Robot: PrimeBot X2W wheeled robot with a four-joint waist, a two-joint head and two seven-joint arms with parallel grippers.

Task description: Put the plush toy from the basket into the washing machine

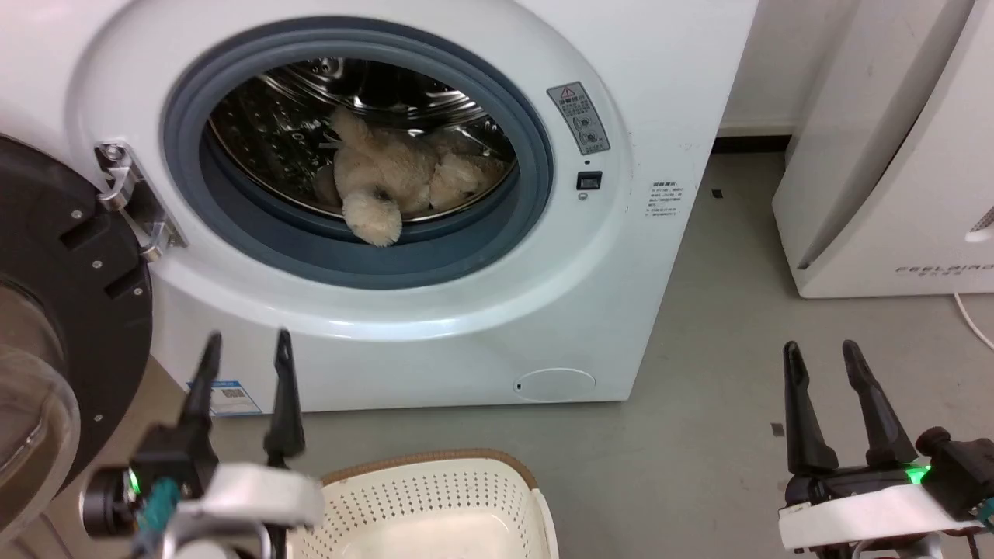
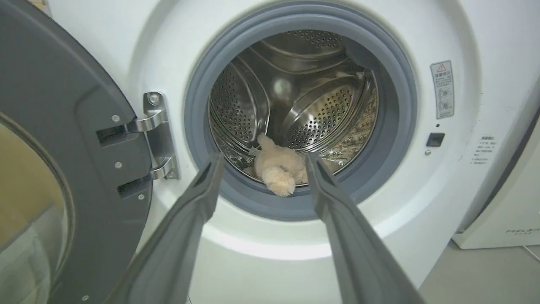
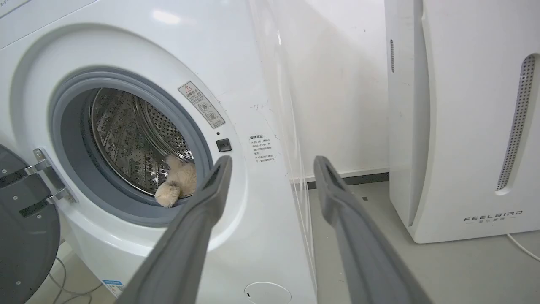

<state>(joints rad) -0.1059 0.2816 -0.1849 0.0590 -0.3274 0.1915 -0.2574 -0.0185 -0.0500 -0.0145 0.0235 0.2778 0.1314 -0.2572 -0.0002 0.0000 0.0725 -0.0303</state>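
Plush toy (image 1: 388, 182): inside drum (image 1: 264, 132) of washing machine (image 1: 466, 341), one limb over lower edge of grey gasket (image 1: 365, 260). Door (image 1: 70, 295): open. Basket (image 1: 435, 497): on floor (image 1: 699, 373) before machine. Left hand (image 1: 248, 338), right hand (image 1: 820, 345): fingers parted, holding nothing.

left gripper (image 1: 247, 336) and right gripper (image 1: 821, 345): same build. Two long black fingers each, wide at the root and tapering to narrow tips. In the wrist views the fingers (image 2: 185, 228) read matte dark grey, with a shallow recessed channel on the inner face near the tip. Black base block under each pair, with a green LED (image 1: 919, 472) lit on both sides. Wrist shell (image 1: 854, 520) is glossy white and rounded. Black camera pod (image 1: 959, 466) beside the right base, a black cylindrical one on the left. Teal cable (image 1: 159, 501) at the left wrist, a bit of teal at the right too
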